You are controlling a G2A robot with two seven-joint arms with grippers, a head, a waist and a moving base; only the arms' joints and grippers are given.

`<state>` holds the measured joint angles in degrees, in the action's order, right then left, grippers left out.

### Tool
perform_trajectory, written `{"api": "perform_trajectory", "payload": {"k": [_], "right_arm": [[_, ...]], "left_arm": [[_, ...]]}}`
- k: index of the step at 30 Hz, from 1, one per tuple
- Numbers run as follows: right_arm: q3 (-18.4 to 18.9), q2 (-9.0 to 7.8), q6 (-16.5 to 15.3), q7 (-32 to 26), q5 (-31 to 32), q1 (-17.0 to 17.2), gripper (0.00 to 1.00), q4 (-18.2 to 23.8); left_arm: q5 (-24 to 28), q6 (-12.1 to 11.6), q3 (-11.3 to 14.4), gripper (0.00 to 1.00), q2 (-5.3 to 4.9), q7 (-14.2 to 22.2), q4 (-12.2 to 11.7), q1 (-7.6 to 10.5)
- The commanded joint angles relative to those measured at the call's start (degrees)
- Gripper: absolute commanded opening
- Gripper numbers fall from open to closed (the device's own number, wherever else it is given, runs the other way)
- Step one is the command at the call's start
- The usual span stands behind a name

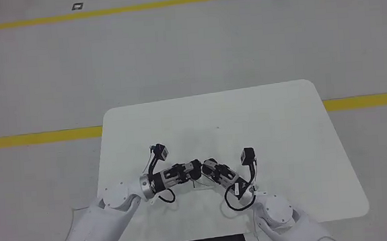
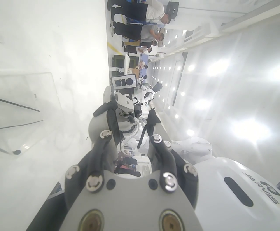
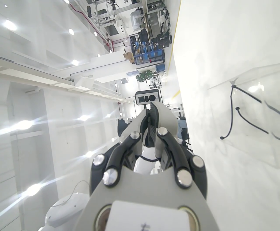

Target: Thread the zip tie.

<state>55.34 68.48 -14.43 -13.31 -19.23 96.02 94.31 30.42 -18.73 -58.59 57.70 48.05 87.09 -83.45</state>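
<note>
Over the table's near middle my two grippers face each other tip to tip. My right gripper (image 3: 152, 109) (image 1: 208, 166) is shut, and a dark ridged strip that looks like the zip tie (image 3: 150, 126) is pinched between its fingers. My left gripper (image 2: 130, 120) (image 1: 197, 167) is open, its fingers wide apart with the right gripper showing in the gap. A thin black curved strip (image 2: 142, 136), seemingly the zip tie's free end, hangs close beside one left finger (image 2: 156, 140). I cannot tell whether it touches that finger.
A clear tray (image 3: 242, 75) (image 2: 53, 87) lies flat on the white table (image 1: 260, 116), beneath both grippers. It holds loose black zip ties (image 3: 231, 109) (image 2: 20, 106). Bare tabletop spreads beyond the arms to the far edge.
</note>
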Motion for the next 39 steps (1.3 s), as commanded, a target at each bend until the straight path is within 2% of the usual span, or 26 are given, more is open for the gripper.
{"api": "perform_trajectory", "payload": {"k": [1, 13, 29, 39], "right_arm": [[0.1, 0.01, -0.1, 0.0, 0.1, 0.2, 0.0, 0.1], [0.4, 0.14, -0.3, -1.1, 0.5, 0.5, 0.0, 0.3], [0.3, 0.46, -0.5, -2.3, 1.0, 0.1, 0.0, -0.1], [0.9, 0.56, -0.8, -2.5, 0.9, 0.1, 0.0, 0.1]], "left_arm": [[-0.2, 0.1, 0.0, 0.28, -0.03, -0.2, 0.0, 0.0], [-0.4, 0.2, 0.0, 0.22, -0.14, -1.3, 0.2, -0.25], [-0.2, 0.6, 0.7, 0.11, -0.03, -1.8, -0.6, 0.52], [-0.1, 1.3, 0.9, 0.08, -0.05, -1.9, -1.0, 0.9]]}}
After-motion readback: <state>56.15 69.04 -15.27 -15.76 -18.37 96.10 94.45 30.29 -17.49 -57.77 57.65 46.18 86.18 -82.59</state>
